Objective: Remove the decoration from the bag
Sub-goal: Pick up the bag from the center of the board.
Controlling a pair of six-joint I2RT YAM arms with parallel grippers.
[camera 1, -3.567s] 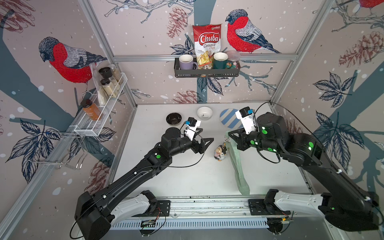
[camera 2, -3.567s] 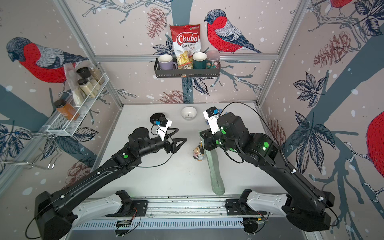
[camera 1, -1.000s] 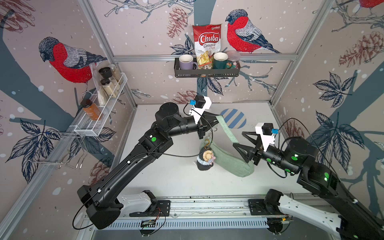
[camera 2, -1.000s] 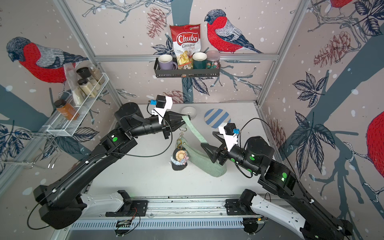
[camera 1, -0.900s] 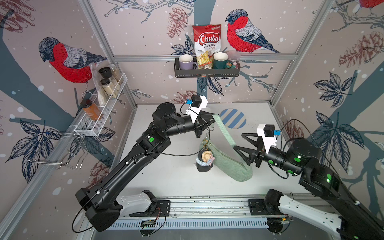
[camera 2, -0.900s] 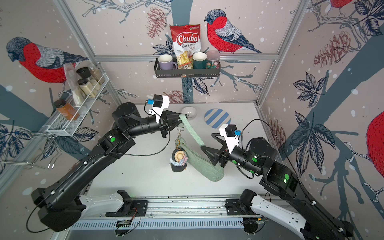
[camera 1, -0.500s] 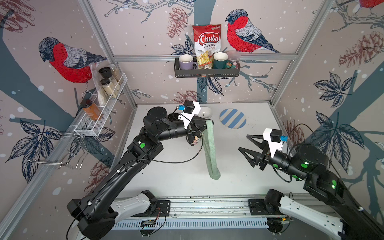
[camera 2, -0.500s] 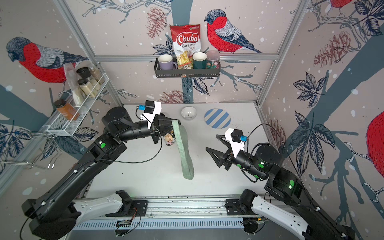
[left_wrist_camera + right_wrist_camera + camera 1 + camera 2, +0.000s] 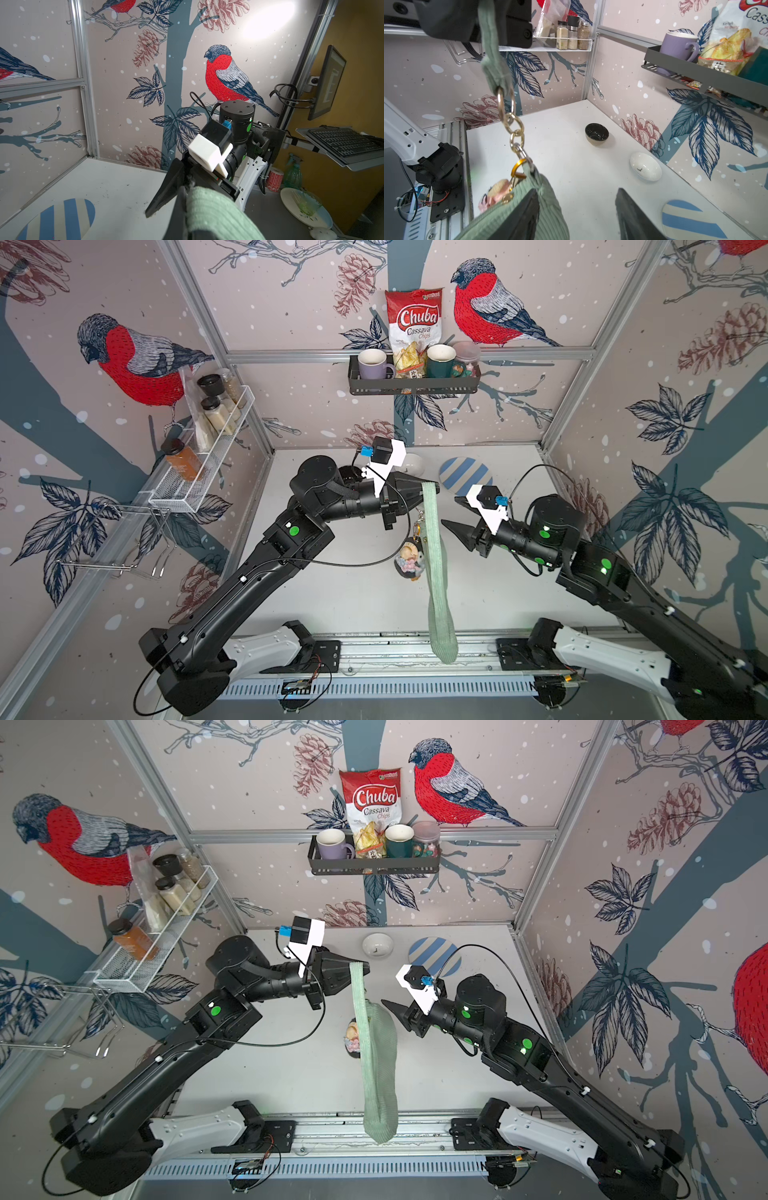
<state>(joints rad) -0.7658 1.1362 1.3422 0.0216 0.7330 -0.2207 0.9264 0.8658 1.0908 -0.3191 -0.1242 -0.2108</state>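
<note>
- The left gripper (image 9: 430, 486) is clamped on the strap (image 9: 430, 510) of the sage-green soft half-moon handbag (image 9: 439, 593), which hangs beneath it.
- The small plush penguin keychain (image 9: 409, 562) dangles from the strap's gold chain (image 9: 513, 128) on the handbag's far side from the right gripper (image 9: 449, 512), whose jaws are apart and empty.
- Likely step: approach. Next, the right gripper must pinch the strap beside the left gripper.
- The keychain's clasp (image 9: 518, 167) is half hidden behind cloth.

The bag (image 9: 552, 199) is soft green cloth, ribbed like corduroy, matt. Its chain (image 9: 515, 133) is polished gold-coloured metal, glossy. The decoration (image 9: 409, 562), centre of a top view, is plush cloth, matt. The table (image 9: 566, 166) is smooth, white, matt, faintly scuffed. The black bowl (image 9: 597, 134) is glossy.
</note>
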